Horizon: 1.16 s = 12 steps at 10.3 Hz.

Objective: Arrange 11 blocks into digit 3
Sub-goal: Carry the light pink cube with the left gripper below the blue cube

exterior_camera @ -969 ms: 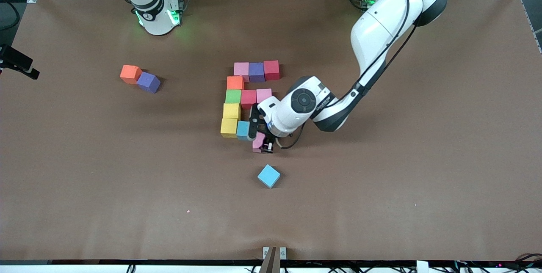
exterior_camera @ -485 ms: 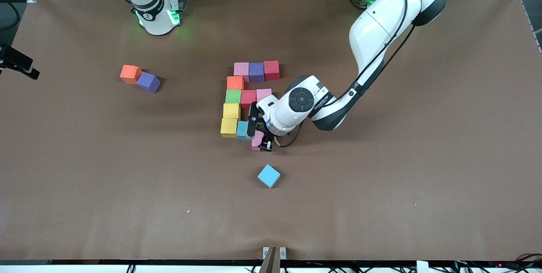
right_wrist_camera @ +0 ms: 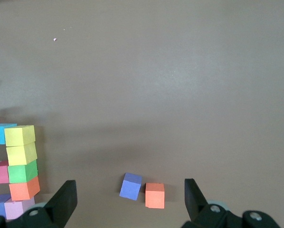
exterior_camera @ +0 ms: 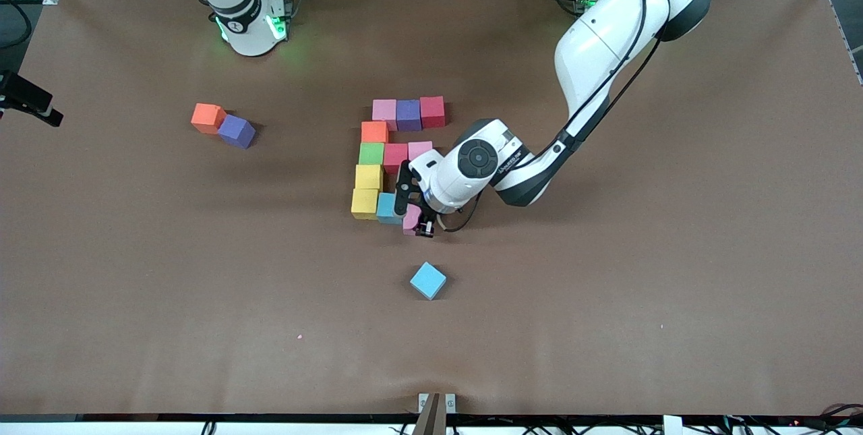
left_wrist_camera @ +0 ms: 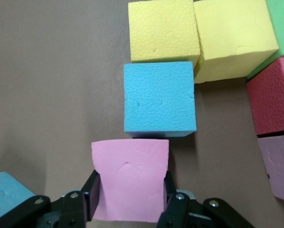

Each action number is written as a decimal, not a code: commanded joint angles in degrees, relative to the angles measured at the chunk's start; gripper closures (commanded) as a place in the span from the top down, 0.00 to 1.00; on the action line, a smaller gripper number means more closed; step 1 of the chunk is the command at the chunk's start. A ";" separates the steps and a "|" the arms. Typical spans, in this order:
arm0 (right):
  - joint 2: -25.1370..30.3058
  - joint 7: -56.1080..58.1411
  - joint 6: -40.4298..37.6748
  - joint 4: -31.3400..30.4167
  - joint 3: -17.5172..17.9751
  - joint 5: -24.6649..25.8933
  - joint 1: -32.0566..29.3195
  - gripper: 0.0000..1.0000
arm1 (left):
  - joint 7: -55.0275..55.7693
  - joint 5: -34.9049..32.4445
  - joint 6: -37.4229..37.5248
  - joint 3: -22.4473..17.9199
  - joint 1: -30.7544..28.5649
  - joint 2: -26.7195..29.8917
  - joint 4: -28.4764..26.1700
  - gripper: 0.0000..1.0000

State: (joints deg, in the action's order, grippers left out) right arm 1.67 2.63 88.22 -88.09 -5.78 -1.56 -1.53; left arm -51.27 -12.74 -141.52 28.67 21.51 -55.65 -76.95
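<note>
The left gripper (left_wrist_camera: 130, 197) is clamping a pink block (left_wrist_camera: 130, 179) just beside the sky blue block (left_wrist_camera: 159, 98) — the right gripper (right_wrist_camera: 130, 202) is waiting, fingers wide apart, gripping nothing.

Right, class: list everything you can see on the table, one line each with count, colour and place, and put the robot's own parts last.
Pattern blocks: ten, mid-table; pink, purple and red in the row nearest the bases; then orange; green, red, pink; yellow; yellow, blue.
Held block: one, pink, beside the pattern's blue block.
Loose pair: orange and purple, touching, toward the right arm's end.
Loose blue block: one, nearest the front camera.
Table: one, brown.
Left tool: shut on the held block.
Right tool: open, waiting above the table.
</note>
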 commanded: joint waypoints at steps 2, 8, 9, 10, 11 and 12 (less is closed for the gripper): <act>0.00 0.44 0.11 0.20 0.69 -0.02 -1.01 1.00 | 2.23 1.14 0.27 -0.37 0.55 2.64 -3.82 0.23; -0.08 0.44 0.37 0.20 0.69 -0.02 -1.01 1.00 | 2.06 1.05 0.36 -0.46 0.73 3.52 -4.88 0.29; -0.08 0.44 0.37 0.20 0.69 -0.02 -1.01 1.00 | 1.88 1.05 0.36 -0.37 0.38 3.96 -5.32 0.29; 0.00 0.44 0.37 0.29 0.69 -0.02 -1.01 1.00 | 1.88 1.05 0.36 -0.37 -0.06 4.23 -5.58 0.29; 0.00 0.44 0.37 0.20 0.69 -0.02 -1.01 1.00 | 2.14 1.05 0.36 -0.37 -0.15 4.23 -5.58 0.29; -0.08 0.44 0.37 0.20 0.69 -0.02 -1.01 1.00 | 2.75 1.14 0.36 -0.37 -0.07 4.23 -5.67 0.29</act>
State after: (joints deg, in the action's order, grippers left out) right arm 1.66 2.63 88.49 -88.09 -5.78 -1.56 -1.53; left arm -49.58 -12.74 -141.47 28.81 21.62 -53.69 -80.08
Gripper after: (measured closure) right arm 0.000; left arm 0.449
